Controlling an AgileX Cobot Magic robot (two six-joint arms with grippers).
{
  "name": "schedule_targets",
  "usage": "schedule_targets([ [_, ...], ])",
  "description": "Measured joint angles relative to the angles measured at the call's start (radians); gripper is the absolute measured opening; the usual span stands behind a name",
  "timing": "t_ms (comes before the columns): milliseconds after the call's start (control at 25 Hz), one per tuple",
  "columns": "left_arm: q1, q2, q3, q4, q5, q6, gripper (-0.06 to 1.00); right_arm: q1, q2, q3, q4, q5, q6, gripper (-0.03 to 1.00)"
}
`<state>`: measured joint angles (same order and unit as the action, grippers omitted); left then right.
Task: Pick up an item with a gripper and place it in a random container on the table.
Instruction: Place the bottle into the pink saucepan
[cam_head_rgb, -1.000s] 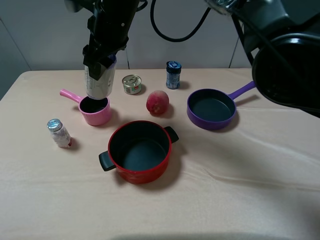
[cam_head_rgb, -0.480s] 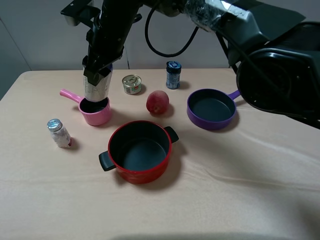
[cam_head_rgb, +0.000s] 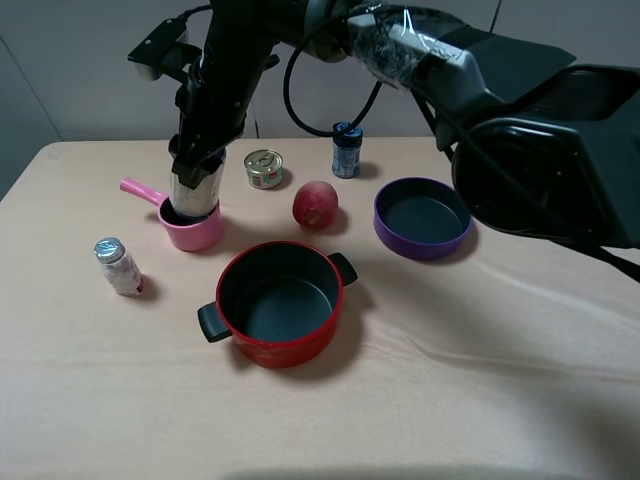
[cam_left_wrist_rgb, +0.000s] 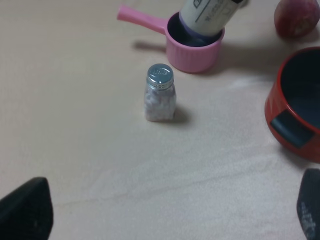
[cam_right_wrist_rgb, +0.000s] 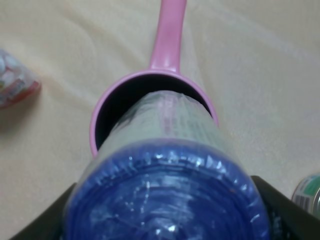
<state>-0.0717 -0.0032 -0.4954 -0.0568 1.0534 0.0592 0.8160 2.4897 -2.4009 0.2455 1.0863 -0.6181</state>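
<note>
The cream-white canister (cam_head_rgb: 196, 190) stands with its lower end inside the small pink saucepan (cam_head_rgb: 199, 232) at the table's left, leaning slightly. My right gripper (cam_head_rgb: 198, 158) reaches across from the right and is shut on the canister's upper part. In the right wrist view the shiny purple top (cam_right_wrist_rgb: 165, 195) fills the picture over the pan's rim (cam_right_wrist_rgb: 102, 107), with black fingers (cam_right_wrist_rgb: 287, 212) on both sides. The left wrist view shows the canister (cam_left_wrist_rgb: 207, 15) in the pan (cam_left_wrist_rgb: 192, 52). My left gripper (cam_left_wrist_rgb: 167, 215) is open and empty, well short of the pan.
A small foil-capped bottle (cam_head_rgb: 118, 266) stands near the pan. A red two-handled pot (cam_head_rgb: 278, 303) sits in the middle, a peach (cam_head_rgb: 315, 205) behind it, a purple pan (cam_head_rgb: 422, 217) at the right. A tin can (cam_head_rgb: 264, 168) and blue-lidded jar (cam_head_rgb: 346, 150) stand at the back.
My right gripper has lowered the canister from just above the pink saucepan until its lower end is inside. The arm has dropped lower over the table.
</note>
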Motion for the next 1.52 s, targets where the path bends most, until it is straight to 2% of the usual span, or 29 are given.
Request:
schedule_targets([
  [1000, 0.0, 0.0, 0.0, 0.0, 0.0, 0.0, 0.99, 0.034, 0.017, 0.0, 0.029, -0.05, 0.0, 0.46],
  [1520, 0.0, 0.0, 0.0, 0.0, 0.0, 0.0, 0.99, 0.034, 0.017, 0.0, -0.003, -0.004, 0.0, 0.46],
])
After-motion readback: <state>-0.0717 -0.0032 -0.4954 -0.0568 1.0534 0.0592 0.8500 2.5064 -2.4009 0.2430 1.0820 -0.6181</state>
